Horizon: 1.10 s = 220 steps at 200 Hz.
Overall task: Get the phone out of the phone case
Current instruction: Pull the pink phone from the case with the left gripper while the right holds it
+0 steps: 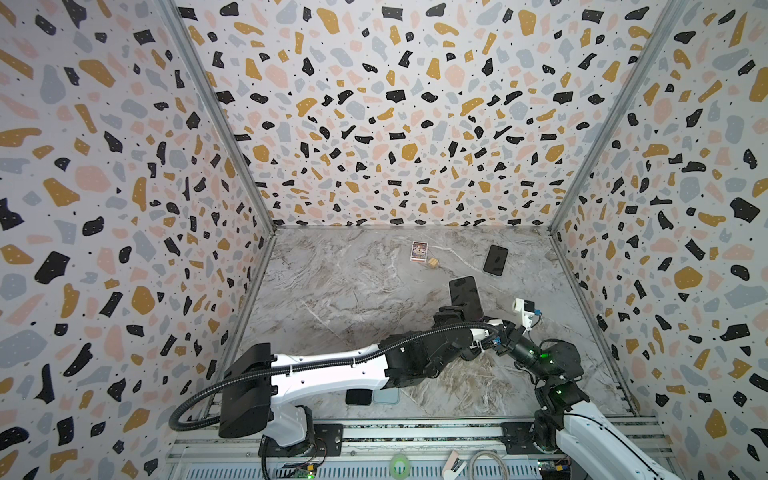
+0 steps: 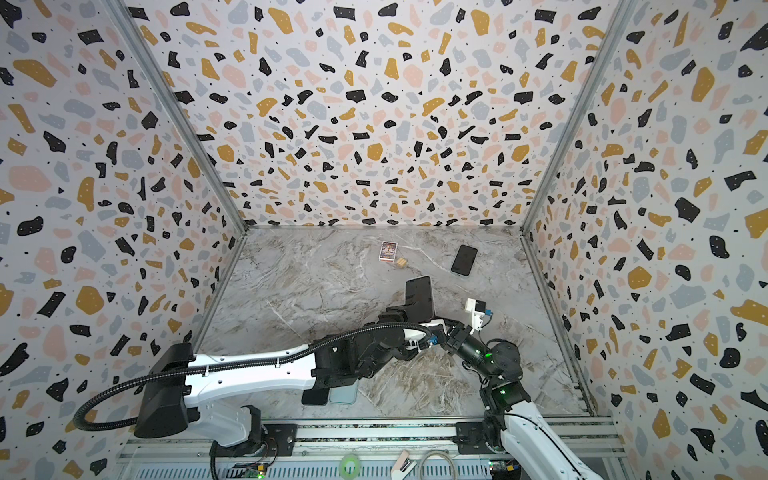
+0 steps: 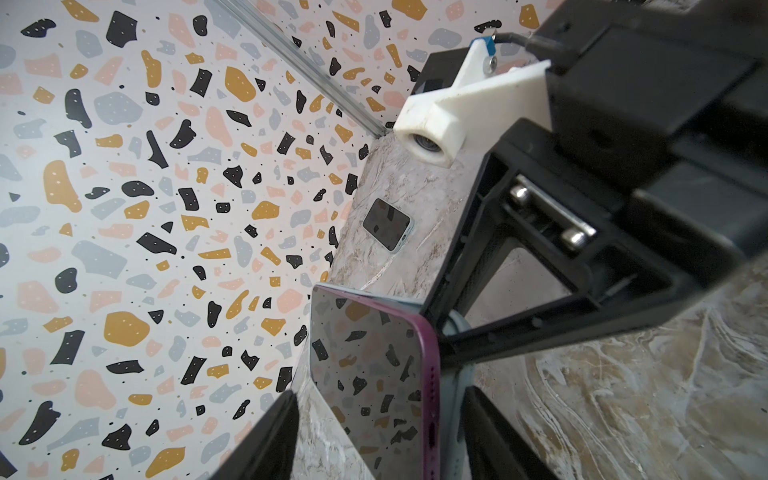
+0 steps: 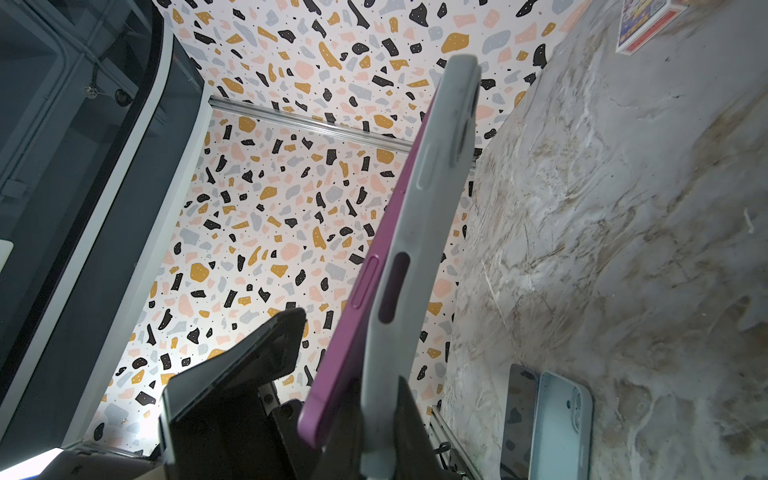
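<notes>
A purple phone (image 4: 365, 291) with a dark screen (image 3: 365, 365) stands upright above the marble table, half peeled out of a pale grey-blue phone case (image 4: 424, 232). At the lower end the phone's corner stands clear of the case. My right gripper (image 4: 376, 440) is shut on the case's lower edge. My left gripper (image 3: 380, 395) is open and straddles the phone and case (image 3: 455, 395): one finger (image 3: 270, 440) is off the screen, the other sits beside the case. In both top views the phone (image 1: 463, 297) (image 2: 419, 297) rises above the two meeting grippers.
Another dark phone (image 1: 496, 260) lies at the back right, with a card box (image 1: 419, 251) and a small wooden block (image 1: 433, 262) at the back middle. A black phone (image 4: 519, 419) and a pale case (image 4: 561, 428) lie near the front edge under my left arm. Patterned walls enclose three sides.
</notes>
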Tool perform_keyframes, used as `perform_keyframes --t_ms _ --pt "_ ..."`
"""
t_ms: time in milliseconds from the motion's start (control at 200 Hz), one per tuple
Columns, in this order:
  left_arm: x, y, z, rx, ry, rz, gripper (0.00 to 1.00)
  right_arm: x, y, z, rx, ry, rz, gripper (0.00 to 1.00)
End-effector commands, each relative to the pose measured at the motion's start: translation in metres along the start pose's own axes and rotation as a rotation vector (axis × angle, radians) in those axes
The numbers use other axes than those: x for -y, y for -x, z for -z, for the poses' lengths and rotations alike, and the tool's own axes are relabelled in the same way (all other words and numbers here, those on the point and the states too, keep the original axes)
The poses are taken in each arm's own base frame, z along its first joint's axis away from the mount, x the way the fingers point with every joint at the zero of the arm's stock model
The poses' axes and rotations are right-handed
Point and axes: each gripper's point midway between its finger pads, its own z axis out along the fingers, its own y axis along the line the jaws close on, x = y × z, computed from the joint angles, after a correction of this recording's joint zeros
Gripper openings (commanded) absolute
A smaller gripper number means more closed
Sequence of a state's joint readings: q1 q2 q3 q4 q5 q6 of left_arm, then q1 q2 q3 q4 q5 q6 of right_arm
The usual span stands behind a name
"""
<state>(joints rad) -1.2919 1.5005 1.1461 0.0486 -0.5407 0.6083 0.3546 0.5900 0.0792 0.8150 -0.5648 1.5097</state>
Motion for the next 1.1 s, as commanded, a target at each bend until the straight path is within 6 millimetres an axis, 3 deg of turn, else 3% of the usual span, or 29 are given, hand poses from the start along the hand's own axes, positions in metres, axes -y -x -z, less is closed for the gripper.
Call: perform_keyframes --t_ms 0,1096 --pt "-0.020 0.015 -0.001 0.035 0.054 0.038 0.64 -0.033 0.002 0.000 0.003 0.103 0.079 0.00" --pt "-0.030 0.018 -0.007 0.036 0.066 0.046 0.57 -0.035 0.003 -0.002 -0.001 0.106 0.091 0.00"
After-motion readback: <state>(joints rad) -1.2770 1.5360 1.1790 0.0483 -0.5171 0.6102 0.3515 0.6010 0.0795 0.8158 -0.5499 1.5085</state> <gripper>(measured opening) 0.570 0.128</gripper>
